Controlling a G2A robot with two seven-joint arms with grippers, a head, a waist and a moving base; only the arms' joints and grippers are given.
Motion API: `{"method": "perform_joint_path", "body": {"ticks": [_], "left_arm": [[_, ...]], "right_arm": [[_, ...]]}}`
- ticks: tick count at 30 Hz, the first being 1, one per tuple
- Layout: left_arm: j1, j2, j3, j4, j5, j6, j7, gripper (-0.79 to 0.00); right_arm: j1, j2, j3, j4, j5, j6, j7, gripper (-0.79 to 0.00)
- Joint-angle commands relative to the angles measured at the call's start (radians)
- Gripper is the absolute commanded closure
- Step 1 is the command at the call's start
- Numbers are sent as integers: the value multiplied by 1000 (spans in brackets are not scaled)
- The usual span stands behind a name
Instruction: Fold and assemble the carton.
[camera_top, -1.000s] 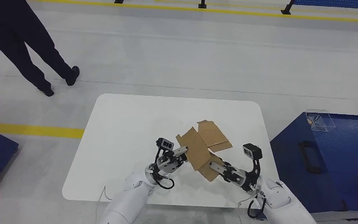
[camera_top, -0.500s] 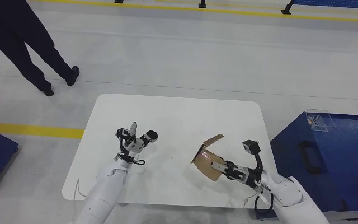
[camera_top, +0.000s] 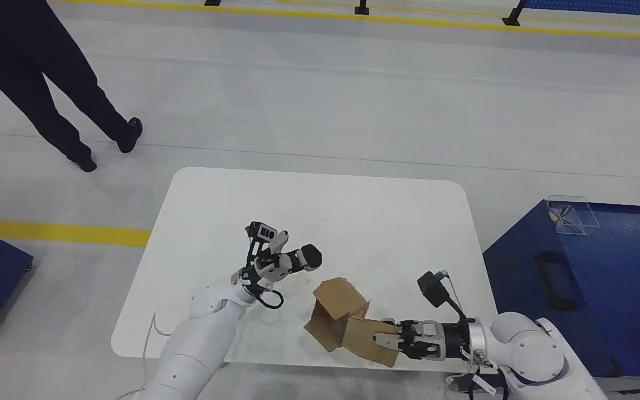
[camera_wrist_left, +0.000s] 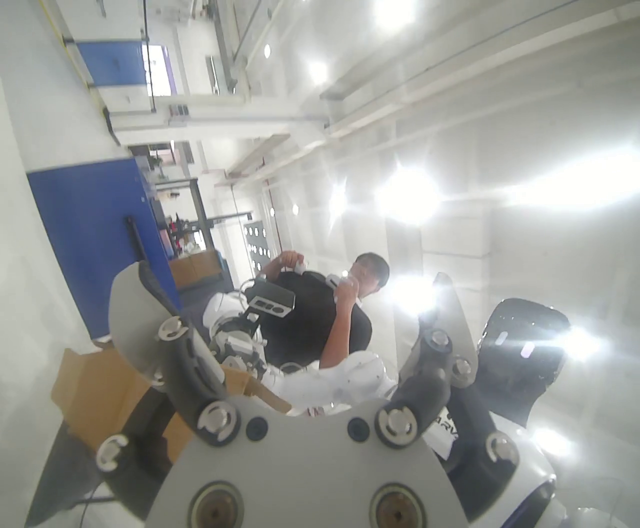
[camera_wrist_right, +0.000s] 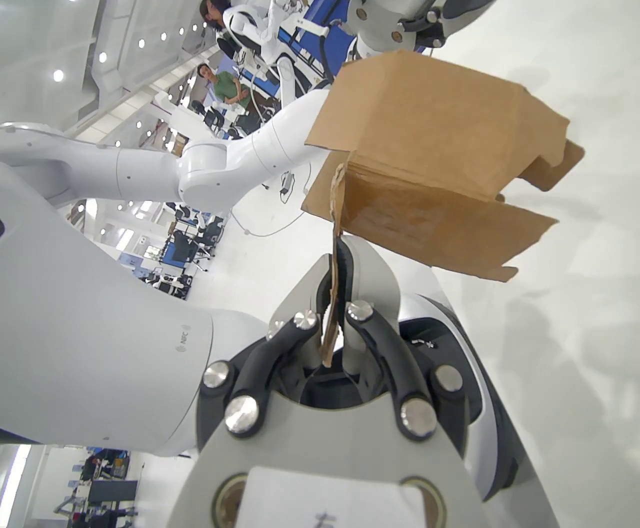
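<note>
Now, of my two grippers, the right gripper (camera_wrist_right: 340, 265) is clamped on a flap of the one carton (camera_wrist_right: 435, 130), which sits partly folded near the front edge of the single white table (camera_top: 200, 300). My left gripper (camera_top: 300, 258) hangs near it with fingers spread, apart from the cardboard.
</note>
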Motion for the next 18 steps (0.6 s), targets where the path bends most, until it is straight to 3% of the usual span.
{"method": "perform_joint_path", "body": {"ticks": [1, 10, 18], "left_arm": [[-3, -4, 28, -8, 10, 43, -42, -785], [-67, -10, 113, 77, 93, 260, -181, -785], [-78, -11, 124, 99, 99, 270, -205, -785]], "right_arm": [[-10, 4, 5, -15, -5, 1, 17, 0], [-18, 12, 5, -18, 0, -1, 17, 0], [-20, 14, 5, -12, 32, 18, 9, 0]]}}
